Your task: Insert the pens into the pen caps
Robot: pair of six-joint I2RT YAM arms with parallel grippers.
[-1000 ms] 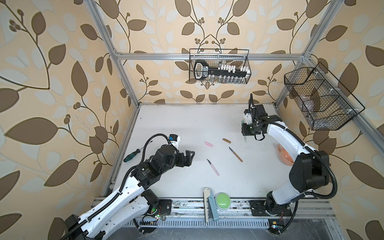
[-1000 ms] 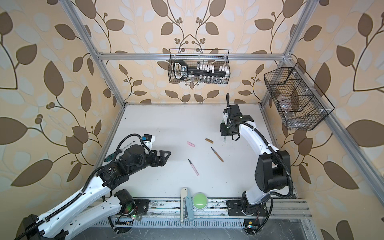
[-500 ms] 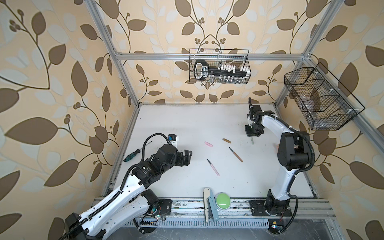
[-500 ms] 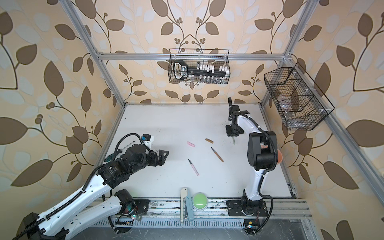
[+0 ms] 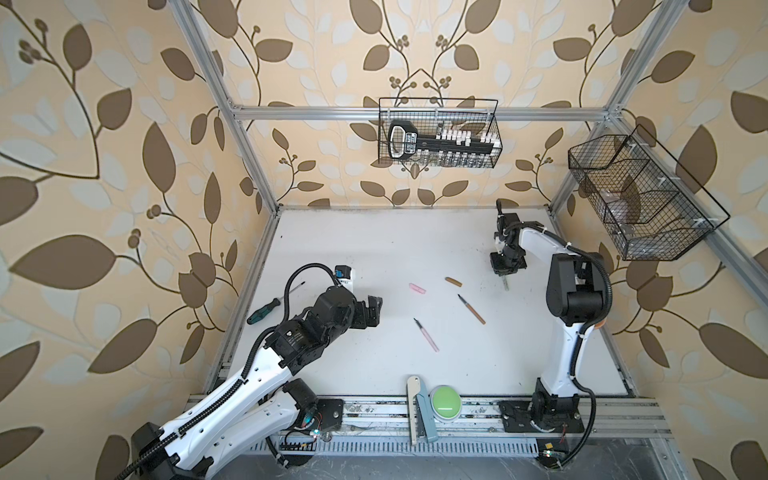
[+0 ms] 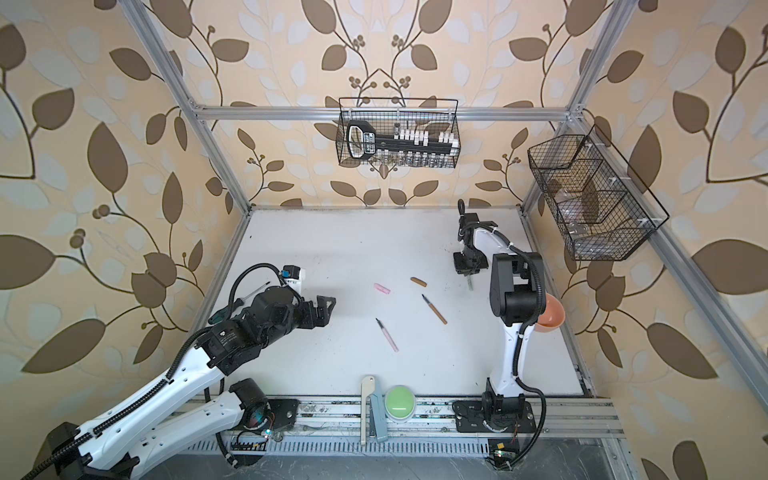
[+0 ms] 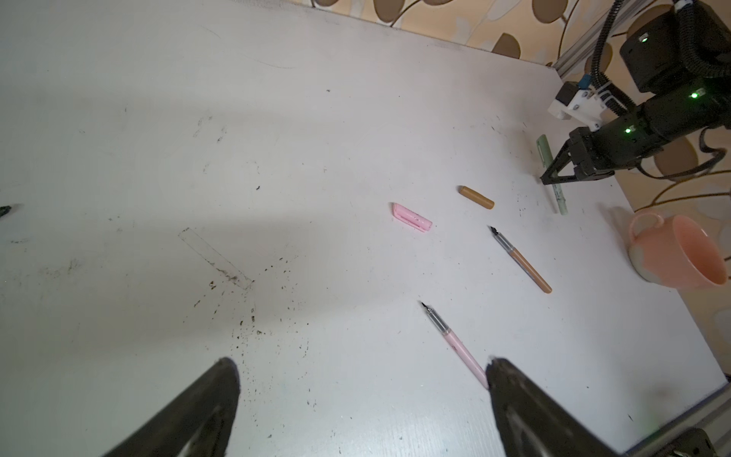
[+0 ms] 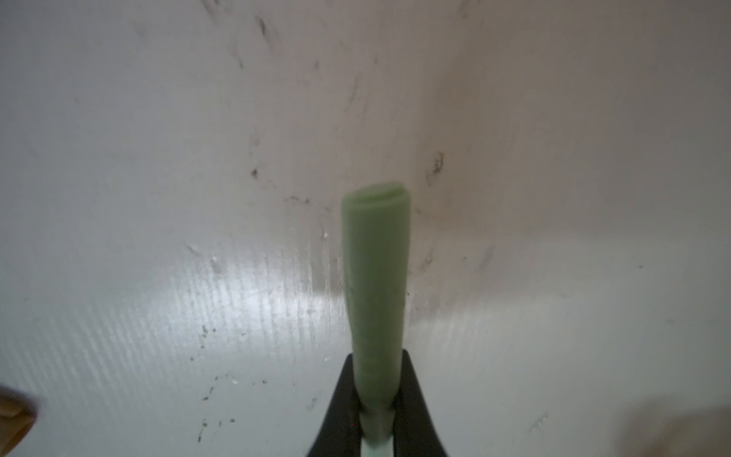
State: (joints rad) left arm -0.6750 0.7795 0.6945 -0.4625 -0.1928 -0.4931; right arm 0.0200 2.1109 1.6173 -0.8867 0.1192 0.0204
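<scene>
Our right gripper (image 8: pixel 377 356) pinches the smooth green pen (image 8: pixel 375 269); our left gripper (image 7: pixel 360 362) is spread. A glossy peach mug (image 7: pixel 652 257) lies by the bench's (image 7: pixel 277 118) right edge.

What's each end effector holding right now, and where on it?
The right end effector pinches the capped green pen about mid-length, where its cap meets the barrel. The left end effector is open, empty.
</scene>
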